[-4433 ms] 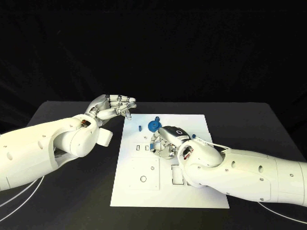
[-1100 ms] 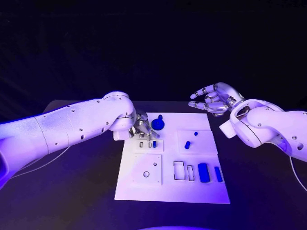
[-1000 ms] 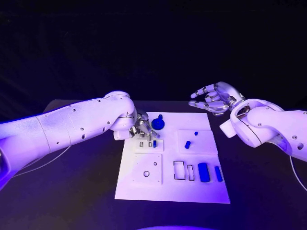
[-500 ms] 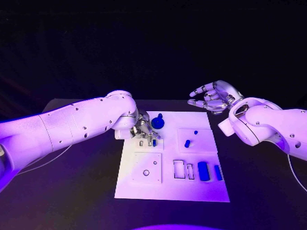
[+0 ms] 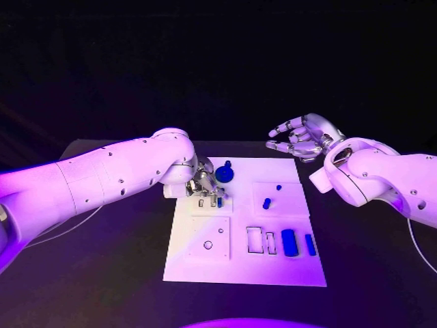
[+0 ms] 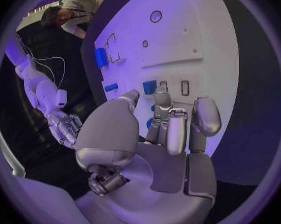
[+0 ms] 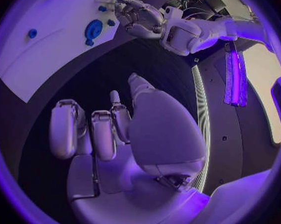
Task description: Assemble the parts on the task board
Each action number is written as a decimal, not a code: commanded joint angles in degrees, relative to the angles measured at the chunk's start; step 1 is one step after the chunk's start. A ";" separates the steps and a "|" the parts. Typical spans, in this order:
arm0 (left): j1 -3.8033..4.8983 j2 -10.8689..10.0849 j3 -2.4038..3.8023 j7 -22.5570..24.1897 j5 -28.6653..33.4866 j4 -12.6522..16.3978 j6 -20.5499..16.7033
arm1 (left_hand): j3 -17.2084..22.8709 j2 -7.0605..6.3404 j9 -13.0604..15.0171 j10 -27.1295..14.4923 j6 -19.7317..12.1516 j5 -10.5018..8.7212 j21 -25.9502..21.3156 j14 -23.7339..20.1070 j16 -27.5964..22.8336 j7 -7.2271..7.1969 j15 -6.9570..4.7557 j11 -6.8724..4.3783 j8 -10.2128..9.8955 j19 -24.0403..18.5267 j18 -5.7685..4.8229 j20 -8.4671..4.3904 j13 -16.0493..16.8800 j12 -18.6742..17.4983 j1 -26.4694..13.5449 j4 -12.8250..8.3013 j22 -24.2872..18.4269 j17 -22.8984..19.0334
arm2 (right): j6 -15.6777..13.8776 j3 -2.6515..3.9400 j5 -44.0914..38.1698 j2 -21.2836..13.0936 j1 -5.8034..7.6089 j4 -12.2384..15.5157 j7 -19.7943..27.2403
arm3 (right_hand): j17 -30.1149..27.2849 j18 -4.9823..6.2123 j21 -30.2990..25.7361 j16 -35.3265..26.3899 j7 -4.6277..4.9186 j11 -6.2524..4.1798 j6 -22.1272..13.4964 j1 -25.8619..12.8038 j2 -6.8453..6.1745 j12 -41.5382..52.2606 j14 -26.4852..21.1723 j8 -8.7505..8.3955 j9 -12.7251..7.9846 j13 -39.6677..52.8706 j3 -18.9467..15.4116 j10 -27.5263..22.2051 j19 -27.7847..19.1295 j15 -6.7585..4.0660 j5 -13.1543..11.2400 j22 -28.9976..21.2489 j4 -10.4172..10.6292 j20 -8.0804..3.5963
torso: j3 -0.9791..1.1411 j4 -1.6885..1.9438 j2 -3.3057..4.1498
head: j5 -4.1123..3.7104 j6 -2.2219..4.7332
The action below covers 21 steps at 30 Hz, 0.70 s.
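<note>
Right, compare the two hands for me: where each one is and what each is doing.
The left hand is low over the task board, its fingers pointing down at the small slots beside a blue part; the right hand is raised off the board, past its far right corner. The left hand's fingers are drawn together; the right hand's are spread and curled. Neither plainly holds anything.

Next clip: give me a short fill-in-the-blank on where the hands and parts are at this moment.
1. The ___ hand is down over the board.
2. The right hand is raised beyond the board with fingers apart, holding ___.
3. The round blue part lies near the board's ___ edge.
4. The two long blue parts lie on the board's ___ side.

Missing words: left; nothing; far; right
</note>
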 commanded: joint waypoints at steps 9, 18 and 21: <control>0.02 0.11 -0.10 0.94 1.37 -0.04 1.88 | 1.98 0.26 1.63 -0.88 -0.71 0.21 0.22 3.12 0.25 -0.31 -0.10 -0.04 0.24 0.02 -0.47 -0.04 -0.08 0.37 5.81 -0.43 0.07 6.66 | 0.84 0.00 -1.15 0.21 -0.12 -0.18 -0.12 | 3.75 0.85 -0.10 -0.07 0.14 -0.05 -0.42 -0.42 0.16 -0.16 2.94 0.45 0.07 4.63 -0.19 -0.28 -0.25 0.23 0.56 2.18 -0.10 0.14 | 0.03 0.01 0.00 | -0.10 -0.34; 0.02 0.13 -0.12 1.38 1.56 -0.14 2.21 | 2.47 0.25 1.94 -0.85 -0.67 0.25 0.26 3.15 0.28 -0.35 -0.13 -0.09 0.24 0.03 -0.49 -0.06 -0.02 0.44 6.66 -0.35 0.17 6.77 | 0.60 -0.01 -1.31 0.31 -0.16 -0.20 -0.05 | 3.83 0.82 -0.02 -0.06 0.13 -0.07 -0.43 -0.32 0.23 -0.09 2.98 0.54 0.09 4.67 -0.09 -0.21 -0.15 0.21 0.89 2.25 -0.13 0.12 | 0.06 0.02 0.02 | -0.01 -0.36; 0.01 0.18 -0.14 1.49 1.61 -0.28 2.33 | 2.55 0.30 1.98 -0.77 -0.65 0.25 0.27 3.16 0.28 -0.35 -0.14 -0.10 0.24 0.06 -0.50 -0.06 0.12 0.54 6.74 -0.32 0.22 6.79 | 0.60 -0.01 -1.34 0.33 -0.17 -0.20 -0.05 | 3.85 0.81 -0.01 -0.06 0.12 -0.07 -0.42 -0.29 0.23 -0.05 2.99 0.58 0.10 4.69 -0.07 -0.17 -0.12 0.21 0.99 2.27 -0.15 0.12 | 0.04 -0.01 0.02 | 0.06 -0.44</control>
